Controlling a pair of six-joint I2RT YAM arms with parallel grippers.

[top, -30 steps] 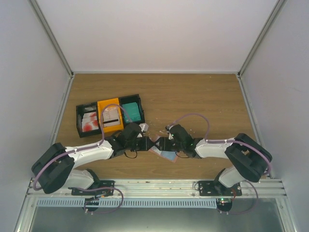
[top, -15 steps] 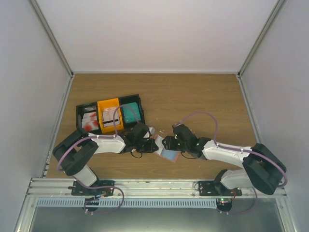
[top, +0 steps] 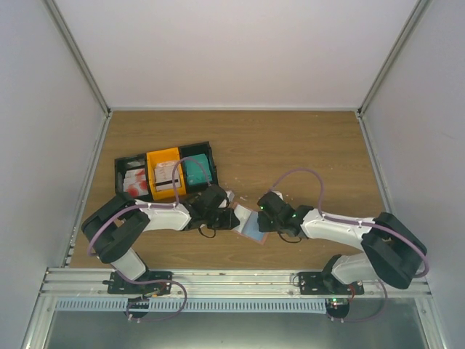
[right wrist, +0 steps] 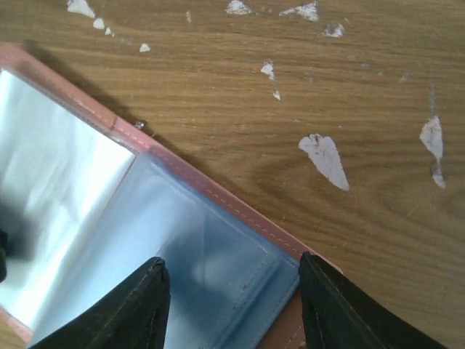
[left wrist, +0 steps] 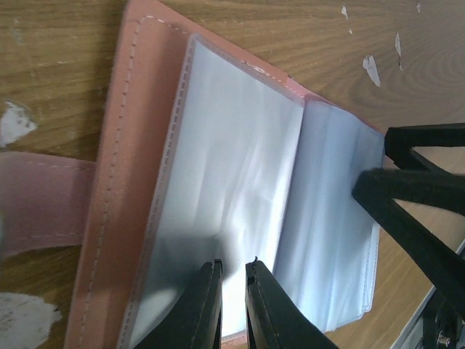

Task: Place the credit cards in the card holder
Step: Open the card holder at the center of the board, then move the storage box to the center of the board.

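Note:
The salmon card holder (top: 251,227) lies open on the table between my two grippers. In the left wrist view its pink cover (left wrist: 138,145) frames clear plastic sleeves (left wrist: 240,167). My left gripper (left wrist: 232,270) is down on the left sleeve page with its fingers almost together and nothing seen between them. My right gripper (right wrist: 232,280) is half open over the blue inner corner of the holder (right wrist: 218,196). One of its fingers (left wrist: 407,196) shows in the left wrist view at the right page. The credit cards (top: 134,182) lie in the tray at the back left.
The black-and-orange compartment tray (top: 212,156) sits behind the left arm, with cards in its compartments. Small white paper scraps (right wrist: 323,156) dot the wood beyond the holder. The holder's strap (left wrist: 43,196) sticks out to the left. Grey walls enclose the table.
The left gripper has sunk lower and the right one has moved to the right. The grippers have parted a little, and the holder now lies more fully open between them.

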